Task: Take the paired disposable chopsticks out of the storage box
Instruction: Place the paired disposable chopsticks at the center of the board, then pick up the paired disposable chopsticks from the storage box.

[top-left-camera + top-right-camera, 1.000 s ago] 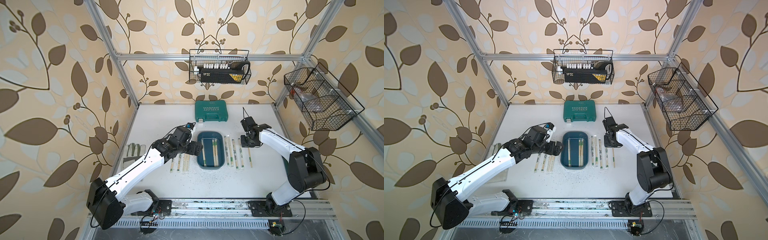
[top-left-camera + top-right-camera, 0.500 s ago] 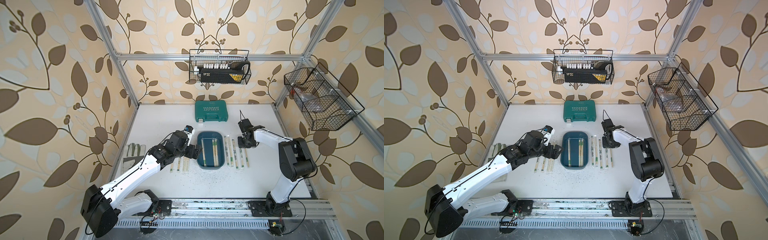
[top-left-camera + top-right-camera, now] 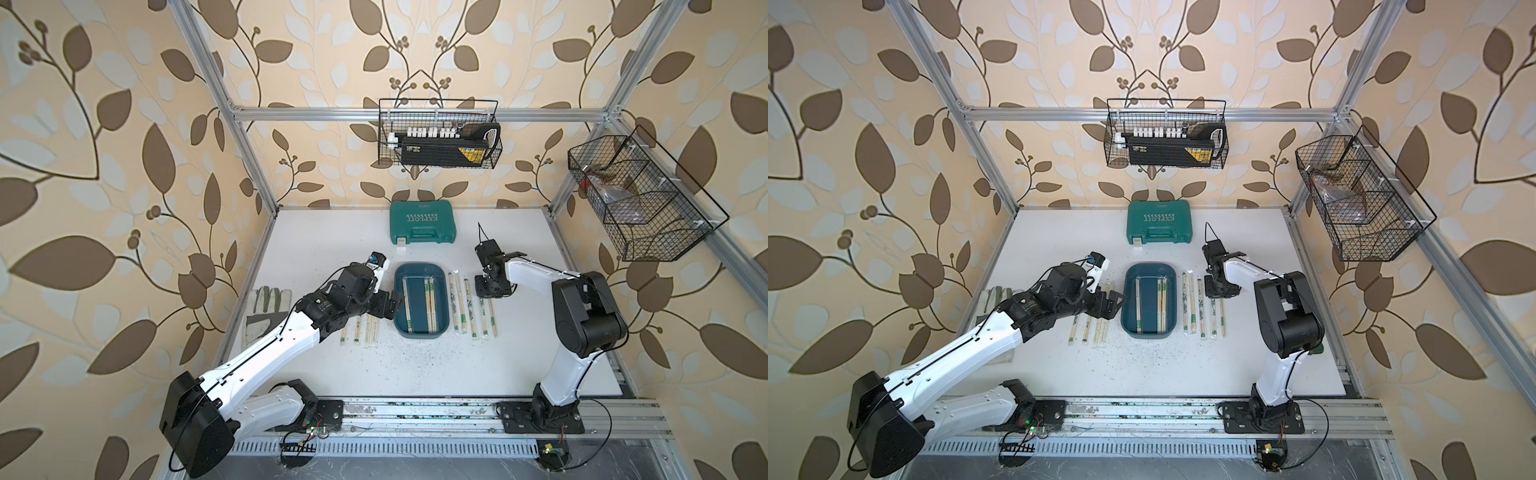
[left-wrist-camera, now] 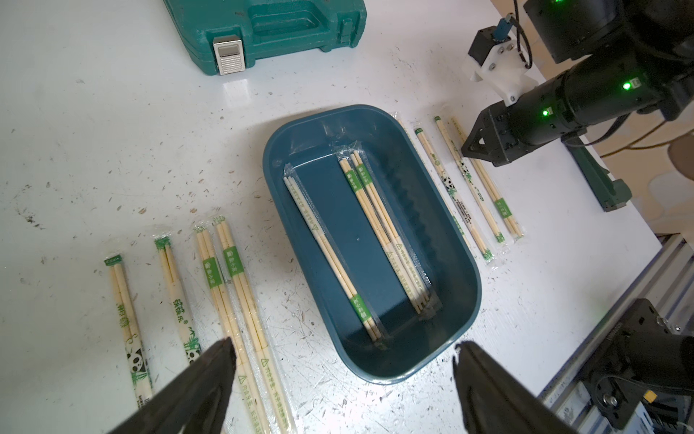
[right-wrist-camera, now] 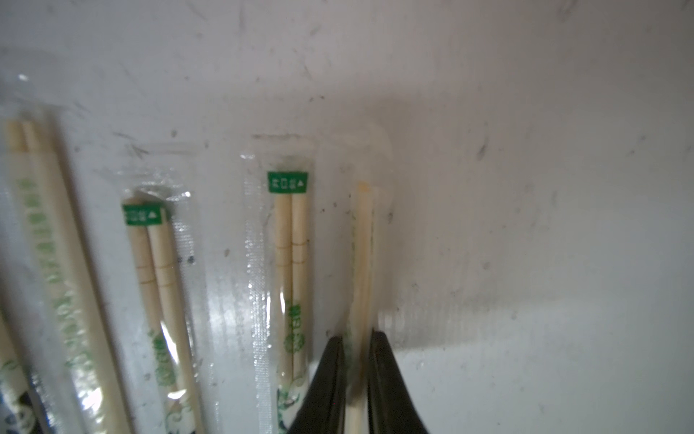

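In both top views some paired disposable chopsticks (image 3: 428,301) lie in the storage box (image 3: 422,333); others are on the desk (image 3: 415,374).

Left wrist view: the left hand (image 4: 343,344) is wide open and empty. I think it should next reach inside the box.

Right wrist view: the right hand (image 5: 355,334) straddles one pair (image 5: 362,244) on the desk. Blur hides whether it pinches the pair.

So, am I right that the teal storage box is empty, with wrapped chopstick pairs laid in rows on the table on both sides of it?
Not quite: the storage box is not empty. The left wrist view shows chopstick pairs inside it, one along the left long wall and two nearer the middle. Wrapped pairs do lie in rows on the table on both sides.
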{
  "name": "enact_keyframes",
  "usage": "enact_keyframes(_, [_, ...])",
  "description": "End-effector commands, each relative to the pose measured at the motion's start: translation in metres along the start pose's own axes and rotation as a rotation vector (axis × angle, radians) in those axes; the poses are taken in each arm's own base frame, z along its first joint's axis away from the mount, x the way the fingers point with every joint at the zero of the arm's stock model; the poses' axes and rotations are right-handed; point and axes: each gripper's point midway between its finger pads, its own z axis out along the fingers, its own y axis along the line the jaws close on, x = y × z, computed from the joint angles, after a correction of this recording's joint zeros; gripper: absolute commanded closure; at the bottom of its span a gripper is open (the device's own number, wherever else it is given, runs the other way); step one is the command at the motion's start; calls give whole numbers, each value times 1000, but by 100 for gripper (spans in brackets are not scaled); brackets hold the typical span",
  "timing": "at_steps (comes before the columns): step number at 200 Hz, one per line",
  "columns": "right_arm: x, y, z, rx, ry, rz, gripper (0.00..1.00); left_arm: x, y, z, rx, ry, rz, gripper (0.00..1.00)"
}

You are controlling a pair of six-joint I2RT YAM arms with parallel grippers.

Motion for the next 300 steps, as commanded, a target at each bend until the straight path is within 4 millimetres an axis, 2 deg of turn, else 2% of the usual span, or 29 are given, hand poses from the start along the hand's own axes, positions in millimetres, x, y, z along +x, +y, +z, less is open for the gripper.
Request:
enact_keyframes(1, [-2,-2,1,9,9,5,78,-9,-5,-9,12,-36,28,6])
enact_keyframes(47, [-4,-4,-6,13,3,3,76,-9,-4,-10,4,-27,30,6])
enact_keyframes(78, [-8,-9,-21,24,-8,13,70,-9,-3,-10,-6,-18,26,6])
enact_keyframes(113, [-15,-14,-50,13,-34,50,66,-7,0,-11,-16,-25,26,5])
enact_keyframes(149, [-20,1,-95,-50,-88,59,63,-2,2,-12,-24,-24,15,3])
enact_keyframes(178, [-18,39,-141,-103,-174,-4,61,-3,5,-14,-42,-24,9,3])
enact_keyframes(193, [-14,66,-160,-169,-210,-41,60,-2,7,-16,-47,-33,9,3])
enact_keyframes(223, [4,124,-179,-265,-221,-129,60,3,13,-18,-70,-37,7,3])
enact_keyframes(238, [11,150,-180,-286,-216,-166,60,7,16,-19,-85,-38,3,3])
enact_keyframes(283, [23,203,-166,-273,-181,-243,62,9,19,-22,-91,-54,-2,3])
enact_keyframes(300, [26,216,-150,-248,-153,-248,63,7,19,-24,-94,-64,-5,3])
